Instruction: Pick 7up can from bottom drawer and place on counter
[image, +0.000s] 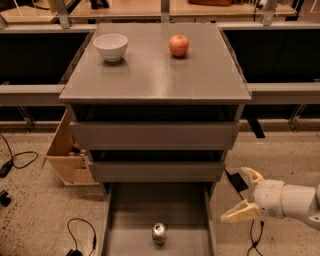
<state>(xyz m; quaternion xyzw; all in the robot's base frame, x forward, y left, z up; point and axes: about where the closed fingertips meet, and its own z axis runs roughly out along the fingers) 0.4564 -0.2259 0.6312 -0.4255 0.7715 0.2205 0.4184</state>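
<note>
The 7up can (159, 233) stands upright on the floor of the open bottom drawer (135, 210), near its front middle, silver top up. The grey-brown counter (155, 70) is the cabinet top above it. My gripper (245, 195) hangs to the right of the drawer, outside its right wall and above the floor, well apart from the can. Its two pale fingers (239, 213) are spread apart and hold nothing.
A white bowl (110, 46) sits at the counter's back left and a red apple (178, 45) at its back right. Two shallower drawers (154, 135) are slightly pulled out. A wooden box (67, 150) stands left of the cabinet. Cables (20, 160) lie on the floor.
</note>
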